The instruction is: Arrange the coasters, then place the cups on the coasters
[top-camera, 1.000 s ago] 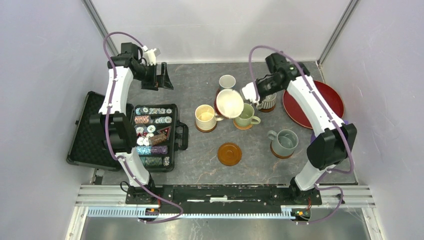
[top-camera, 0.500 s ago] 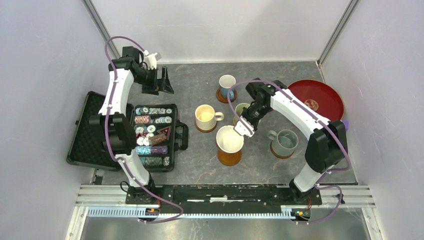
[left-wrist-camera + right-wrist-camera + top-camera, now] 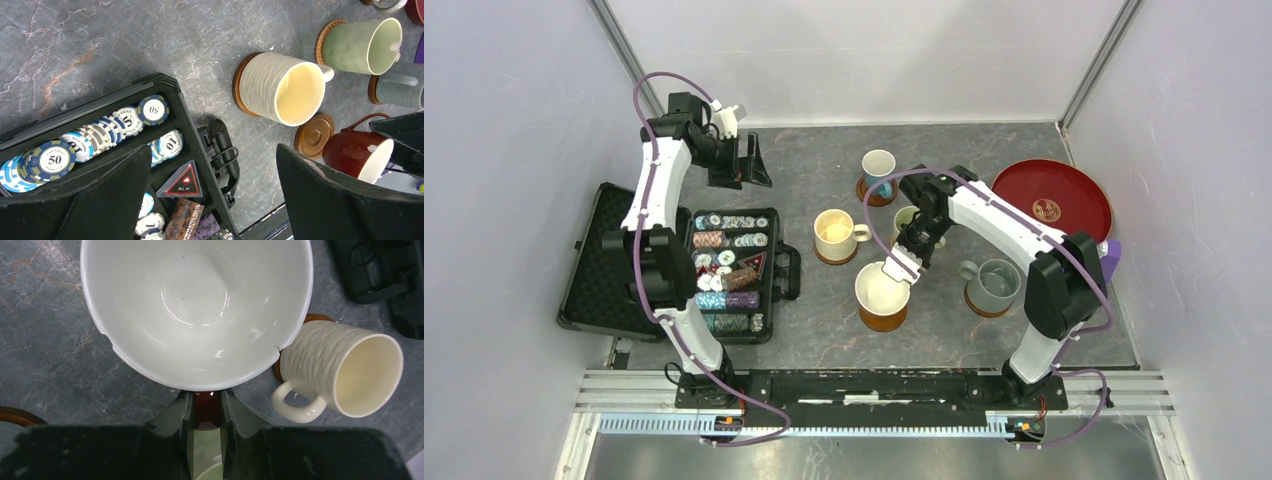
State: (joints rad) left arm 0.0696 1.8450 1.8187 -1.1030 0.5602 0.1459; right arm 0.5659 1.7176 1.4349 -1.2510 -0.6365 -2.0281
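Clenched on the red handle, the right gripper (image 3: pixel 206 410) holds the white glazed ceramic mug (image 3: pixel 195 310) just ahead of its fingers over the copper-orange round coaster (image 3: pixel 885 319) below, seemingly the placing step, calling next for a level descent and release; the left gripper (image 3: pixel 746 160) gapes empty; five mugs and five coasters are visible.

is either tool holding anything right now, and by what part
The right tool grips the white cup by its red handle. The left tool is open and holds nothing.

Cream mug (image 3: pixel 272 87) on coaster (image 3: pixel 237 84), poker chips (image 3: pixel 52 159) in black case (image 3: pixel 150 83)
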